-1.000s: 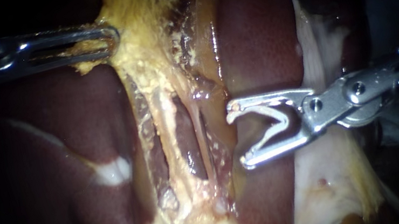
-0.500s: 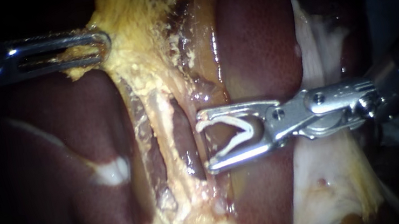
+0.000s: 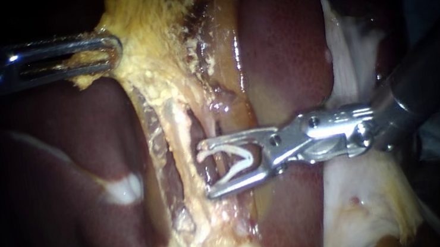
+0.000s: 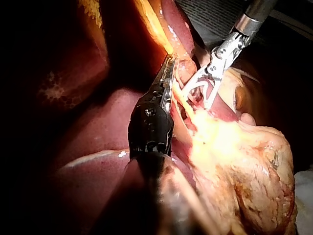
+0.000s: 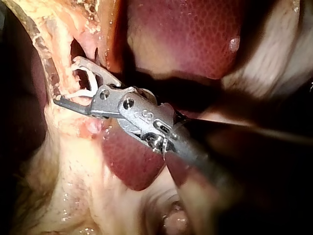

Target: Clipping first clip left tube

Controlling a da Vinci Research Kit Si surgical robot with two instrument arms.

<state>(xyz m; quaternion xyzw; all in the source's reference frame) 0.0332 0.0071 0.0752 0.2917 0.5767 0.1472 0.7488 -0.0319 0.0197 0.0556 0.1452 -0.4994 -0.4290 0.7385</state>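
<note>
Where the left tube (image 3: 177,126) ran as a pale strand down through the yellow tissue (image 3: 153,50), both its ends were buried in that tissue and only its middle stretch showed clearly. The right instrument (image 3: 205,169) held its jaws wide, an open white clip (image 3: 225,150) seated between them with a leg against each jaw. The jaw tips lay just right of the tube, at the dark gap beside it. Whether the tube itself sat inside the clip could not be told: the tips only reached its edge, and a second strand right of the tube was crossed by the jaws. The left instrument (image 3: 113,48), well up and left of the tube, had its jaws clamped on a fold of the yellow tissue, and its shaft was lost in the dark farther left. The right shaft likewise faded into shadow. The liver (image 3: 278,41) lay right of the tube, partly covered by the right instrument.
</note>
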